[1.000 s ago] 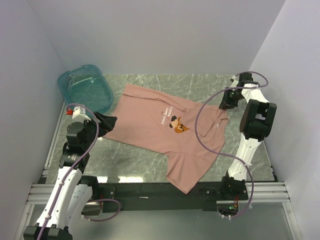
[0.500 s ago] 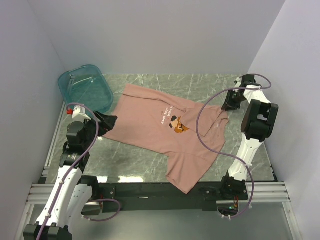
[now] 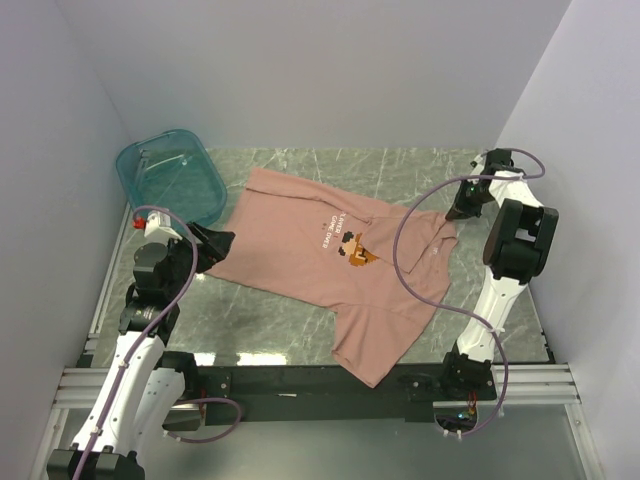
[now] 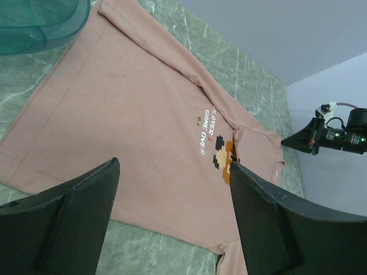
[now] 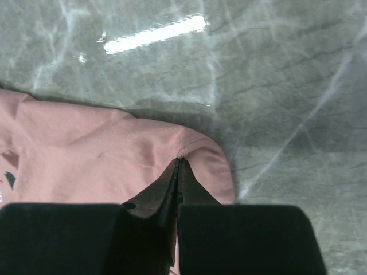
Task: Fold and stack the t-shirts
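beyond the t-shirt (image 3: 300, 250) and right of it, bare table (image 3: 400, 168) lets me pass; the tub (image 3: 170, 176) blocks its far-left corner, apparently just clear of it.

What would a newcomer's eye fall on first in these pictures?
The dusty-pink t-shirt lies spread out, askew, across the middle of the marble table, with its pixel-art graphic facing up. The right pincer is shut on the shirt's puckered edge at the right, while the left pincer hovers open near the opposite edge. A teal tub stands at the far left corner.
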{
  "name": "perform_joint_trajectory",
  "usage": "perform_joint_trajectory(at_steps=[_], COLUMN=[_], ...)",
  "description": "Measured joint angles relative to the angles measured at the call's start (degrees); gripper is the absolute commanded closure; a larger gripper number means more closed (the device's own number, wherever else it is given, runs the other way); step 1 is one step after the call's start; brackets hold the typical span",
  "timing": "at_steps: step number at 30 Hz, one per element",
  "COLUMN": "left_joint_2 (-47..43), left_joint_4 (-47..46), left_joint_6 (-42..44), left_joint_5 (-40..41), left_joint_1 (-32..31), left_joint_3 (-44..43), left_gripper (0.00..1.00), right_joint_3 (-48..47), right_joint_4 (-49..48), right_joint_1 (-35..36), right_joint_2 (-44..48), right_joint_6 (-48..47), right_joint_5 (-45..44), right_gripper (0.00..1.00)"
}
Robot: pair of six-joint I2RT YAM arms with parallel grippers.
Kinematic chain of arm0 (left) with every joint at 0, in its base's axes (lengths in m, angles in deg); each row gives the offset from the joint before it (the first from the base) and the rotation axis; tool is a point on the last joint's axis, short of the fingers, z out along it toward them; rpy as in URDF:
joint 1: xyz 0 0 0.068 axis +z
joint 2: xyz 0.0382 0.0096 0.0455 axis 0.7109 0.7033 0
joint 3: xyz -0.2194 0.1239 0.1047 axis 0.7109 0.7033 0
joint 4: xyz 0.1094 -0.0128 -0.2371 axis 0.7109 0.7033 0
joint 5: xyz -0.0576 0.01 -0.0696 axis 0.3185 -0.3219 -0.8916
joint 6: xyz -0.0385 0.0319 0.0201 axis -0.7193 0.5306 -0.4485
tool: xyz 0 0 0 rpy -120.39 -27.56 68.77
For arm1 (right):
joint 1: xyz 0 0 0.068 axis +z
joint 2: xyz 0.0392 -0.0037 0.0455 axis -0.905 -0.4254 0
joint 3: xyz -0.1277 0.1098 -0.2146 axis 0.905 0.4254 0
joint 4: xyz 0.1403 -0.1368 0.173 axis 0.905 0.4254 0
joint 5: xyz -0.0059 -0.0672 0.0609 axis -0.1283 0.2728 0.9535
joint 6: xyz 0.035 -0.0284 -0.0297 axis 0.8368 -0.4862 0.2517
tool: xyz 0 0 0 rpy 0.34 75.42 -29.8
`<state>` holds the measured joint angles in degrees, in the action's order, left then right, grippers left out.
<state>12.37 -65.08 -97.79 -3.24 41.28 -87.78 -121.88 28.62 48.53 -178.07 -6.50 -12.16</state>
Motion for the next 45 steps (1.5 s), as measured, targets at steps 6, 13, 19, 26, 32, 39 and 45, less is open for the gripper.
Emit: perform_joint_trajectory(at_steps=[6, 13, 19, 26, 32, 39, 45], left_joint_2=[0.17, 0.28, 1.97, 10.97, 19.87, 27.54, 33.00], left_joint_4=[-0.04, -0.11, 0.17, 8.92, 16.35, 17.57, 17.94], left_joint_6=[-0.04, -0.24, -0.37, -2.05, -5.95, -10.40, -14.16], left_joint_5=[-0.04, -0.24, -1.03, 0.74, 8.94, 15.61, 20.79], left_joint_1=[0.00, 0.00, 0.00, 0.00, 0.07, 0.17, 0.22], left_joint_3=[0.00, 0.00, -0.02, -2.14, -2.60, -2.82, -5.62], left_gripper=[0.17, 0.17, 0.19, 0.35, 0.37, 0.39, 0.47], right_joint_3=[1.11, 1.53, 1.53, 5.81, 16.00, 41.90, 49.57], right_joint_4=[-0.04, 0.31, 0.92, 3.19, 11.19, 13.07, 11.93], right_joint_1=[-1.01, -1.22, -1.25, -1.05, 5.75, 38.82, 54.64], right_joint_2=[0.13, 0.55, 0.92, 9.70, 23.89, 45.00, 55.87], right_joint_6=[-1.03, -2.14, -5.55, -18.78, -44.02, -63.89, -65.79], right_joint_5=[-2.51, -4.37, -5.05, -0.37, 13.11, 18.60, 16.20], right_gripper=[1.00, 0.97, 0.66, 0.53, 0.52, 0.51, 0.51])
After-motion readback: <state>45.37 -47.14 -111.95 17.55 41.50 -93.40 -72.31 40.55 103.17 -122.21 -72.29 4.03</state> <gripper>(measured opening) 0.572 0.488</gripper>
